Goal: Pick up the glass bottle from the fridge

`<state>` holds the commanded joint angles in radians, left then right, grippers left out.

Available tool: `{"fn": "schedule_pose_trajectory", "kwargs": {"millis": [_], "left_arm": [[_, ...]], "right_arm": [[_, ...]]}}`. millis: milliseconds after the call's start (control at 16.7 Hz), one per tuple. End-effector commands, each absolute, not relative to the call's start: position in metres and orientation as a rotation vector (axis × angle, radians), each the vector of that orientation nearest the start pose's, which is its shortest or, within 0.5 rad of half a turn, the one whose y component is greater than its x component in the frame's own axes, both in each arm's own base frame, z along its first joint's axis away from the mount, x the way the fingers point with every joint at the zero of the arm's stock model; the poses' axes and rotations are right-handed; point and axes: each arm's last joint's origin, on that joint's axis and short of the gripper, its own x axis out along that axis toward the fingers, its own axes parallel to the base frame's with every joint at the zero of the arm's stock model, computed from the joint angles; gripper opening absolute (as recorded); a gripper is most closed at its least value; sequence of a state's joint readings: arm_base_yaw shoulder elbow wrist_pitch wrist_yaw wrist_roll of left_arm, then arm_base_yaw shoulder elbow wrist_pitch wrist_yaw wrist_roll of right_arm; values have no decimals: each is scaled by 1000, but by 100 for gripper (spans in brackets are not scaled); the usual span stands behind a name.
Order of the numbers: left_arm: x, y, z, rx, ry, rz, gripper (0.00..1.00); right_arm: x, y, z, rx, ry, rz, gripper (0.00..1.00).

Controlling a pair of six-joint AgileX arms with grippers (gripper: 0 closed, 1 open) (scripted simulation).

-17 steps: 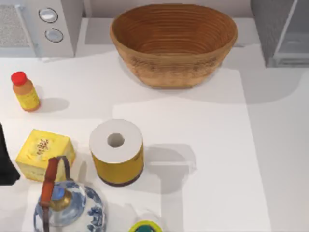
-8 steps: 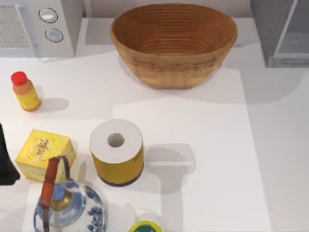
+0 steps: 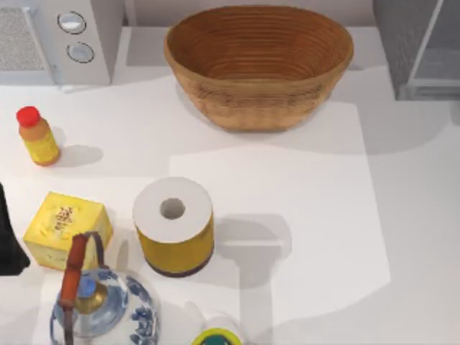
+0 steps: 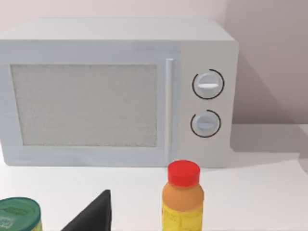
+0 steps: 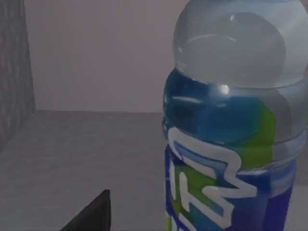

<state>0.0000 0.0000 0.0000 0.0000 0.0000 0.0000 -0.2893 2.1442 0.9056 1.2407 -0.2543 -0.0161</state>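
- Left gripper (image 4: pixel 90 217): parked at table's left edge, nr yellow box (image 3: pixel 68 230). Grip state: cannot tell.
- Microwave (image 3: pixel 57 36), back left; red-capped bottle (image 3: pixel 37 136) in front of it. Not task items.
- Teapot (image 3: pixel 100 309), paper roll (image 3: pixel 174 226), front-centre-left. Basket (image 3: pixel 259 65), back centre.
- Fridge (image 3: pixel 420 47): back right corner.
- Glass bottle (image 5: pixel 226 120): upright inside fridge; grey wall and floor show around it in right wrist view.
- Right gripper (image 5: pixel 91 219): inside fridge, bottle very close ahead and off-centre to it. Contact: cannot tell. Grip state: cannot tell.
- Step (est.): final approach, pre-grasp; bottle not yet lifted out.
- Next move (est.): centre on bottle body, jaws either side, clamp, then lift and back out w/o clipping fridge walls. Smooth round glass, so slip risk if grip sits off-centre.
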Motion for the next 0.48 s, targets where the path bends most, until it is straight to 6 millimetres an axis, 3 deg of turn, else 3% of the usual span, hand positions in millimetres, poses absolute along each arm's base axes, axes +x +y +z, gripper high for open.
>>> {"fn": "schedule_pose_trajectory", "kwargs": {"millis": [300,480], "left_arm": [[106,-1,160,0,0,0,100],[106,-1,160,0,0,0,100]], "right_arm": [[389,-105,109,-30,1,-12,100],[405,-106,107,-28,7,-10,100]]}}
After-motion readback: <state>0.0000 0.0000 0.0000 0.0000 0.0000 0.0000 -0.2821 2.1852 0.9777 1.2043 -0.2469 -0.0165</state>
